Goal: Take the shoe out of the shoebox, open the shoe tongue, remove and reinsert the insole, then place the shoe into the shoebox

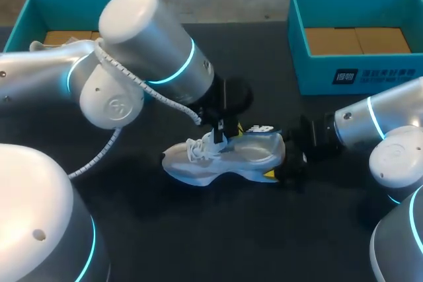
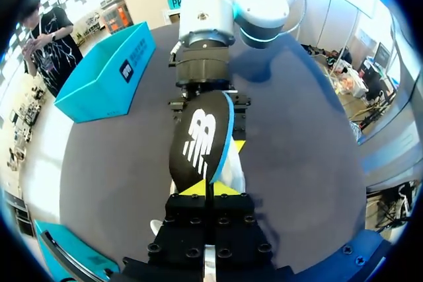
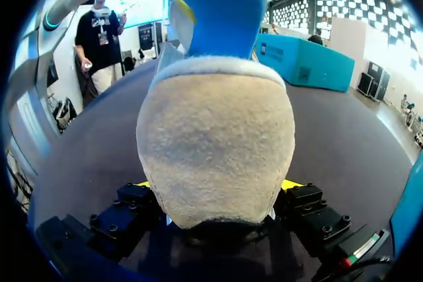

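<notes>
Evidently clamps one likely light, soft-sided shoe (image 1: 225, 156) by its firmer heel between the spread fingers of the right pincer (image 3: 217, 188), pinches one thin, probably floppy insole (image 2: 198, 140) by its end in the almost closed left pincer (image 2: 206, 189) just over that shoe, and counts two boxes (image 1: 357, 74) well apart from both.

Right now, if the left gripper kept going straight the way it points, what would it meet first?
Past the insole the left gripper grips, probably the white shoe just ahead; the right gripper holds its heel beyond. Depth is unclear.
</notes>
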Robot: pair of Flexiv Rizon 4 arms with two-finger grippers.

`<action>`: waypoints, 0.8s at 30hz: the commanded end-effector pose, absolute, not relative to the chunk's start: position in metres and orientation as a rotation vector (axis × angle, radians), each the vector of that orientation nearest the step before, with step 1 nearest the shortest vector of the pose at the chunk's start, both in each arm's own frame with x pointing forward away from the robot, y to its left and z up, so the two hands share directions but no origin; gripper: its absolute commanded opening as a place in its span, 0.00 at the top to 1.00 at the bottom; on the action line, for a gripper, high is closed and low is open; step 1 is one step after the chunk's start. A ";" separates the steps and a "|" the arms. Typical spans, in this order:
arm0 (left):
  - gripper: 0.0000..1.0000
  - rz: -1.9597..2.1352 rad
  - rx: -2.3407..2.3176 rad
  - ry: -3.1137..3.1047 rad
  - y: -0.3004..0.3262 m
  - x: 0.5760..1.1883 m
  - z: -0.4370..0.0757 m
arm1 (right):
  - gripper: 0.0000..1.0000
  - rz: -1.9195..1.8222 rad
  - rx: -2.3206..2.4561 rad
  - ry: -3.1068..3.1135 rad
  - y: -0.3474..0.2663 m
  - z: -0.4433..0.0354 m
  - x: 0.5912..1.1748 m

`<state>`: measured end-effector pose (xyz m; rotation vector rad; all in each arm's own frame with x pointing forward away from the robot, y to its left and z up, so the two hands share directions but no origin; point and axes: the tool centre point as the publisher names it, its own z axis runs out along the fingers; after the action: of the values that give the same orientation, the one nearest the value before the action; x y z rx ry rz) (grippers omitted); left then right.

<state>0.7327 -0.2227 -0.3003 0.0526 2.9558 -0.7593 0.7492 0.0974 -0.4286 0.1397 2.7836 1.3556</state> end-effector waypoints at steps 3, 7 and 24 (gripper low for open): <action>1.00 -0.782 0.064 2.940 -0.226 0.727 -0.294 | 1.00 1.348 0.141 2.786 0.100 -0.433 0.749; 1.00 -0.789 0.069 2.936 -0.232 0.727 -0.294 | 1.00 1.348 0.141 2.786 0.100 -0.433 0.749; 0.57 -0.802 0.083 2.889 -0.240 0.721 -0.296 | 1.00 1.348 0.141 2.786 0.100 -0.433 0.749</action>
<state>0.7257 -0.2411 -0.2956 0.0884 2.9020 -0.8057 0.7492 0.0975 -0.4286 0.1397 2.7835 1.3558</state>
